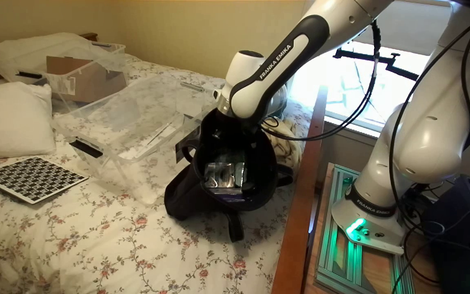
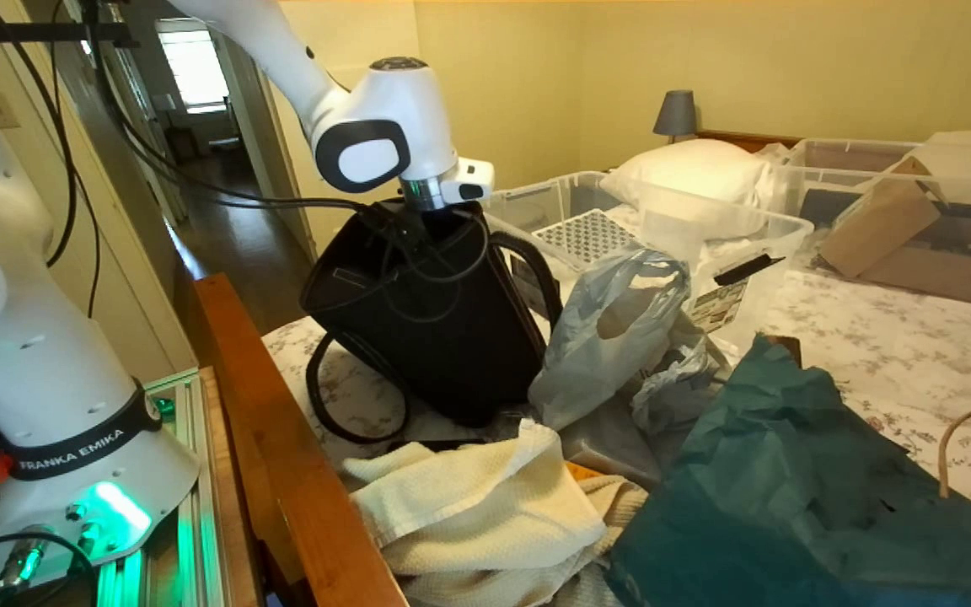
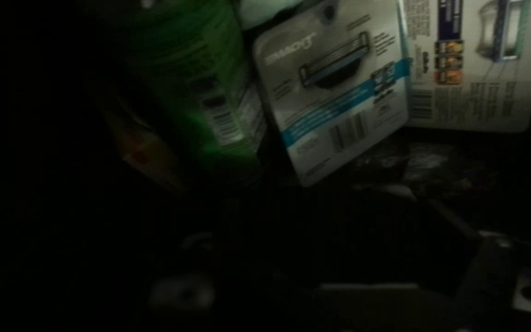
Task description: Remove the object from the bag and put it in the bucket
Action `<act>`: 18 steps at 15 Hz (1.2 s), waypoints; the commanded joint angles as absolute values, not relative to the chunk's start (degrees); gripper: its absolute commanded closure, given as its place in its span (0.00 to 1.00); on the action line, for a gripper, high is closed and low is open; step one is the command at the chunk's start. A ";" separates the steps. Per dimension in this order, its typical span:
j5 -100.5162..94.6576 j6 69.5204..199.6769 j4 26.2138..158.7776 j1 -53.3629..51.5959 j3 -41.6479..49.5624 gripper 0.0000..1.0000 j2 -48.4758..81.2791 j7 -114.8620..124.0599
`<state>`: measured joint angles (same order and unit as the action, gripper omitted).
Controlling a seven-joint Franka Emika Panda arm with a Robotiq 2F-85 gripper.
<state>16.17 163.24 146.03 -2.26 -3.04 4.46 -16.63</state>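
Note:
The black bag (image 1: pixel 192 190) stands tilted on the bed with its wide mouth open; it also shows in an exterior view (image 2: pixel 460 337). Shiny packages (image 1: pixel 225 175) lie inside it. My gripper (image 3: pixel 339 207) is down in the bag's mouth, hidden in both exterior views. In the wrist view its fingers are almost black, so open or shut cannot be told. Ahead of it are a green container (image 3: pixel 215 115), a tilted razor package (image 3: pixel 334 92) and a second razor package (image 3: pixel 473 69). No round bucket shows; an open clear plastic bin (image 1: pixel 92 149) stands beside the bag.
Another clear bin (image 2: pixel 898 177) holds cardboard. A grey plastic bag (image 2: pixel 612 337), a cream blanket (image 2: pixel 485 506) and a dark green bag (image 2: pixel 789 497) lie near the black bag. A wooden bed rail (image 1: pixel 300 220) runs between bed and robot base. A checkerboard (image 1: pixel 31 179) lies on the bed.

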 commanded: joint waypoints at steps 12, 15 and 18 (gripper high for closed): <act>-12.51 155.11 144.55 -10.43 0.73 0.00 9.94 26.28; -13.95 155.21 145.14 -9.71 1.11 0.00 9.86 26.15; -14.67 156.57 145.65 -9.00 1.77 0.00 10.03 24.49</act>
<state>-12.56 156.15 145.91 -9.34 0.91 9.34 24.63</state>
